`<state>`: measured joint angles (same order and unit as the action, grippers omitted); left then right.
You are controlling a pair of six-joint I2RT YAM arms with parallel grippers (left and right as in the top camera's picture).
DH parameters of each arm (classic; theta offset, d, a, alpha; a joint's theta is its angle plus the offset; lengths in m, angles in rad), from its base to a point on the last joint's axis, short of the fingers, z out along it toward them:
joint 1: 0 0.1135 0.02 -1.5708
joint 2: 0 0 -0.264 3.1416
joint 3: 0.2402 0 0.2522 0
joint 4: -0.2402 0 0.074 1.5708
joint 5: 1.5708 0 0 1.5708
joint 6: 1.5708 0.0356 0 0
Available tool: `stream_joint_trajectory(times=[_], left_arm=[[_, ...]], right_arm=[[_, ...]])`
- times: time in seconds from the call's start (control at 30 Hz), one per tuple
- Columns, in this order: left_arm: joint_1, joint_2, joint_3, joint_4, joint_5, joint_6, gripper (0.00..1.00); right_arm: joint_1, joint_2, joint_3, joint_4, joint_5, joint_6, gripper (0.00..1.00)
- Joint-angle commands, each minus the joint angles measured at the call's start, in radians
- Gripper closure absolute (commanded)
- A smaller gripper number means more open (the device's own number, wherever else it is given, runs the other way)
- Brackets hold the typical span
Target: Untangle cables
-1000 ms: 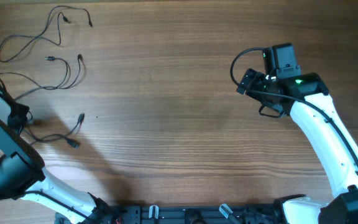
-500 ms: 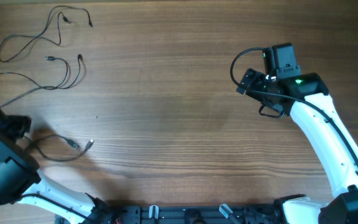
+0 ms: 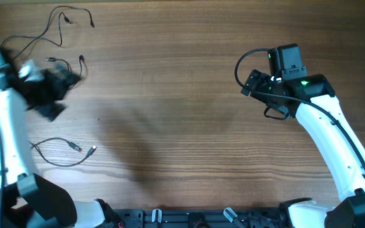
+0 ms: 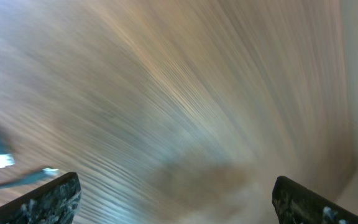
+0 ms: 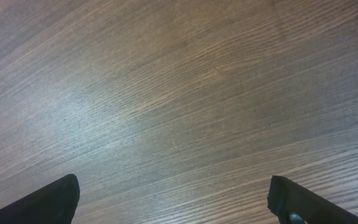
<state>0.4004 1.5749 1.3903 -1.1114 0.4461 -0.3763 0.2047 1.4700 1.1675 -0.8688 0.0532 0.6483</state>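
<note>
A thin tangle of cables (image 3: pixel 40 39) lay at the far-left corner of the wooden table (image 3: pixel 170 95), with one loose cable (image 3: pixel 62 154) well apart near the front-left edge. The left gripper (image 4: pixel 176 190), blurred, hung between them, spread wide and empty. The right gripper (image 5: pixel 173 186), far right, was equally wide and empty.

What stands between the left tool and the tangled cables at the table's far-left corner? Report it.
Nothing visible. The left tool, blurred, hangs at the near edge of the tangled cables, over the table. The loose cable lies nearer the base, off that path.
</note>
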Motion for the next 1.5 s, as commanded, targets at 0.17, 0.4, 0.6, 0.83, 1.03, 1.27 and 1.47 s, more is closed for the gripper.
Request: stream_joint_trajectory(times=[0.17,0.4,0.6,0.83,1.03,1.27,1.47], left_arm=[[-0.515,-0.074,0.013,0.084,0.04,0.051,0.0],[-0.556,-0.457,0.013,0.002,0.039,0.055,0.0],[-0.556,-0.801,0.013,-0.062,-0.078,0.055,0.0],[-0.556,-0.892,0.013,-0.064,-0.077,0.055,0.0],[-0.556,-0.892,0.013,-0.076,-0.077,0.055,0.0],[-0.556,-0.892,0.013,-0.076,-0.077,0.055,0.0],[-0.556,-0.892,0.013,-0.076,-0.077,0.055,0.0]], right_arm=[[-0.002,0.01,0.002,0.0,-0.001,-0.017,0.0],[-0.002,0.01,0.002,0.0,-0.001,-0.017,0.0],[-0.002,0.01,0.002,0.001,-0.001,-0.017,0.0],[-0.002,0.01,0.002,0.001,-0.001,-0.017,0.0],[-0.002,0.018,0.002,0.001,-0.001,-0.017,0.0],[-0.002,-0.115,0.002,0.0,-0.001,-0.017,0.0],[-0.002,-0.336,0.002,-0.002,0.187,-0.02,0.0]])
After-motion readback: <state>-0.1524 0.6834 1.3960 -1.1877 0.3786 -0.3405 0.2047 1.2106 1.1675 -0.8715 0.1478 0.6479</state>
